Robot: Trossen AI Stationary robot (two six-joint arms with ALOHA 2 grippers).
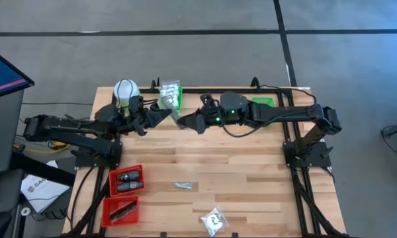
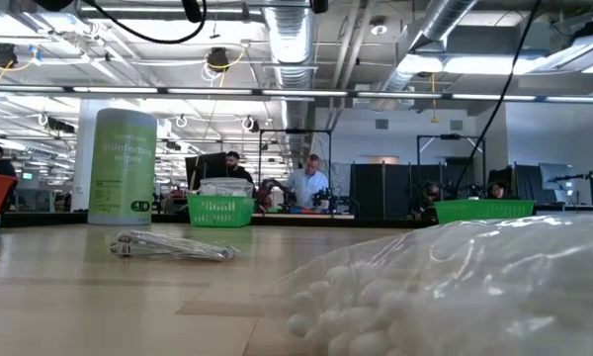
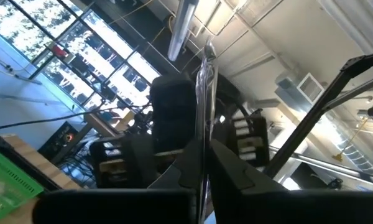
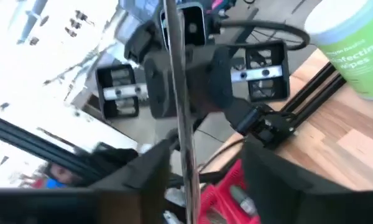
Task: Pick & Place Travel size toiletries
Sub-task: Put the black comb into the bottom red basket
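A slim silvery sachet (image 1: 176, 118), one of the travel size toiletries, hangs in the air over the far middle of the table, between my two grippers. My left gripper (image 1: 164, 118) comes from the table's left and is shut on it. My right gripper (image 1: 187, 121) faces it from the right and is open, its fingers standing on either side of one end of the sachet. Another sachet (image 1: 182, 186) and a white crinkly packet (image 1: 214, 220) lie flat on the near part of the table. My left gripper pinches the sachet near its middle between its two fingers, coming from the table's left and pointing slightly upward, across the sachet. The sachet stands on edge, lifted clear, sticking out past the fingertips toward the right gripper. My right gripper: whether one finger (image 4: 154, 171) touches the sachet I cannot tell.
A light-green canister (image 1: 126, 91) with a white lid stands far left, beside a green basket (image 1: 170, 96) holding packets. Another green basket (image 1: 263, 101) is at the far right. Two red baskets (image 1: 126, 180) (image 1: 120, 210) with dark pieces sit near left.
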